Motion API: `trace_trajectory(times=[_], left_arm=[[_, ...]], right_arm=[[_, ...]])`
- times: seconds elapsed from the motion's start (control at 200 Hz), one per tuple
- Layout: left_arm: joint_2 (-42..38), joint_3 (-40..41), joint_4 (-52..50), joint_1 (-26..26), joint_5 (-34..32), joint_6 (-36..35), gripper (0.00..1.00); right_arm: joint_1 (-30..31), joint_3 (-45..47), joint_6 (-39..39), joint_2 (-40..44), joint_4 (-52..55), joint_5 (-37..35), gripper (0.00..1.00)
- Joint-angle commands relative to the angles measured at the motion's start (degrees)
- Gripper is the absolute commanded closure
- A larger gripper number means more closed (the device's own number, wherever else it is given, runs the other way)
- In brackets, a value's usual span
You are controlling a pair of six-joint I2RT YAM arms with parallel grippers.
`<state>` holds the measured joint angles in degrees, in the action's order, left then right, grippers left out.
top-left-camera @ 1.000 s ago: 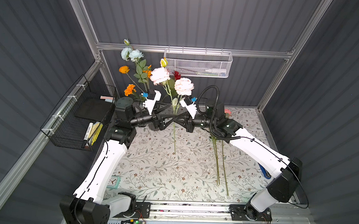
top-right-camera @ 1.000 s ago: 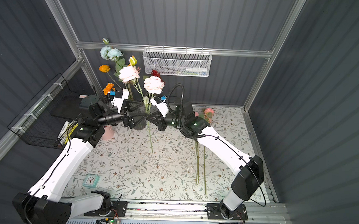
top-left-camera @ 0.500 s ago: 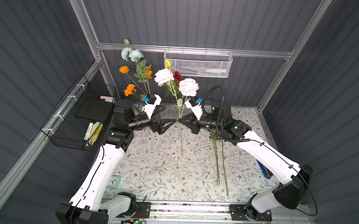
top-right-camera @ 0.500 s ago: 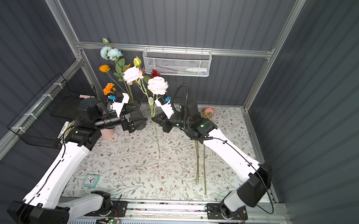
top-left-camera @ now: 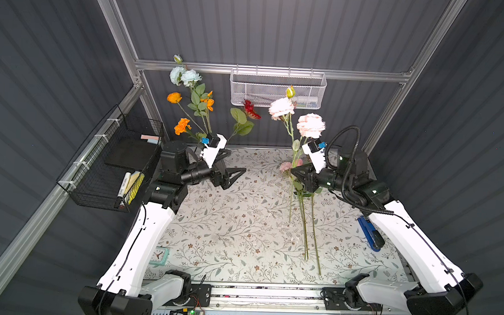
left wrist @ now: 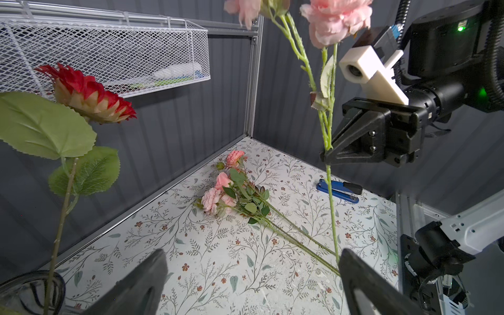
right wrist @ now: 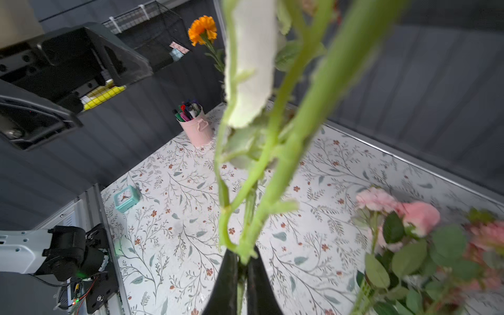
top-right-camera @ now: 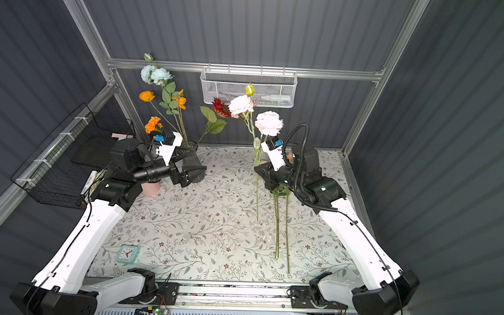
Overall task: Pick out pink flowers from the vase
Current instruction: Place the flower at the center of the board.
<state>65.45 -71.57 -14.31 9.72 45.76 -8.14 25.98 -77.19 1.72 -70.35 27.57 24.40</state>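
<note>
Pink flowers (top-left-camera: 310, 125) on one branching stem are hanging in the air over the right part of the desk (top-left-camera: 226, 222), and the right arm (top-left-camera: 404, 231) is carrying them. The vase (top-right-camera: 195, 161) is standing well apart from them, at the back on the left, just beside the left arm (top-left-camera: 152, 224). Only orange blooms (top-left-camera: 182, 126), pale blue blooms (top-left-camera: 187, 76) and a dark red flower (top-left-camera: 251, 109) are showing in it, so I judge the picking is nearly done.

Other pink flowers, the laid bunch (left wrist: 226, 191), are lying flat on the desk under the right arm, blooms toward the back and long stems running toward the front. The carried stem (left wrist: 331, 207) is hanging almost upright just beside them, on the side toward the middle of the desk. Its long axis is therefore crossing theirs at nearly a right angle, and I think the coming move is turning on exactly this: the stem must tip down to lie along the others. Whether its lower end is touching the desk, I cannot tell.

The right fingers (left wrist: 354, 147) are pinching the carried stem about its middle, below the blooms. The left fingers (left wrist: 365, 289) are standing wide apart and holding nothing; they are pointing toward the stem but are well apart from it, so the right arm is the nearer one
</note>
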Motion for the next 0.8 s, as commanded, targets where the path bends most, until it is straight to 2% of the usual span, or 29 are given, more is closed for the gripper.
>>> trace_trajectory(times=[0.0, 0.36, 0.705, 0.725, 0.795], left_arm=[[-1.60, -1.05, -0.99, 0.30, -0.65, -1.44, 0.01], [-0.85, -0.79, 0.32, 0.26, -1.02, -0.30, 0.01], [-0.95, 0.60, -0.54, 0.30, -1.94, -1.31, 0.01], [-0.94, 0.70, -0.70, 0.35, -1.90, -1.42, 0.01], [-0.98, 1.19, -0.81, 0.30, -1.92, -1.81, 0.01]], right_arm=[[-3.29, 1.70, 0.63, 3.37, 5.02, -0.57, 1.00], [-11.29, 7.03, 2.00, 4.63, 12.38, -2.10, 1.00], [-14.11, 8.96, 2.17, -2.78, 17.17, -5.67, 1.00], [-14.16, 9.21, 2.36, -3.11, 17.25, -7.80, 1.00], [-14.28, 10.28, 2.61, -4.44, 16.91, -8.61, 1.00]])
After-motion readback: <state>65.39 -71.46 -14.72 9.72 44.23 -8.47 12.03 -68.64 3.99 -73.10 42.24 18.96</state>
